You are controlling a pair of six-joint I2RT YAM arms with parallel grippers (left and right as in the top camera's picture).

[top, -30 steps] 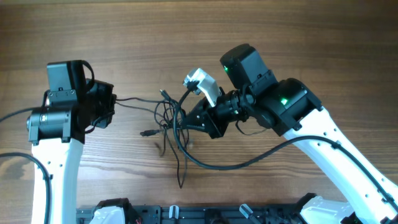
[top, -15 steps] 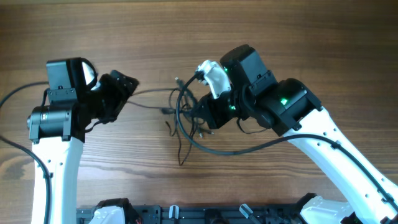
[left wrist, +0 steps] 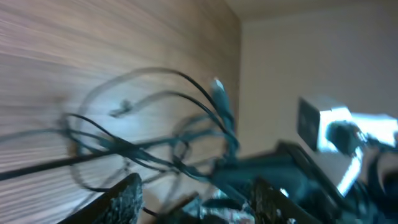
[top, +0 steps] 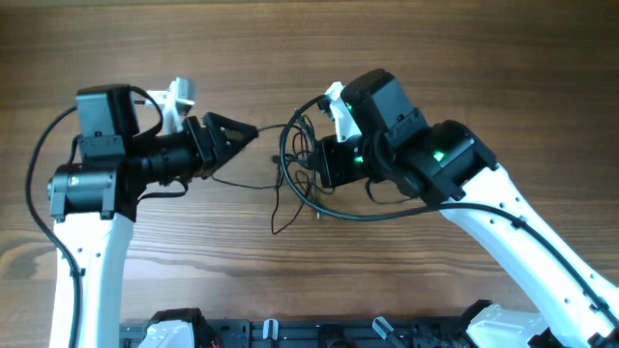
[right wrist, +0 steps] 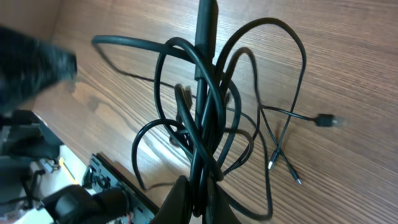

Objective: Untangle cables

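The table (top: 435,39) is bare wood all round the work. Judging by how things lie, the job is at an early stage. No strand lies free by itself yet.

The right gripper (right wrist: 196,190) comes in from 3 o'clock. Its fingers are pressed together on the cables (top: 295,159), which are bunched near the middle of the table. In the right wrist view the loops cross one another many times around one thicker strand, so the knot is not yet undone. The left gripper (top: 240,131) points in from 9 o'clock, just beside the bunch. Its fingers (left wrist: 127,198) are spread, with the loops in front of them. That view is blurred, so I cannot tell whether any strand touches them. A thin strand runs from the bunch toward its tip.

What is left, as I judge it, is nearly everything: picking out one strand and drawing it clear, then the others.

There is plenty of room at 12 o'clock and out past the left arm at 9 o'clock. At 6 o'clock the wood ends at a black rail (top: 290,333). The right arm's own thick lead (top: 387,215) sweeps under the bunch at 5 o'clock and could snag. One plug (right wrist: 323,119) hangs loose from the bunch.
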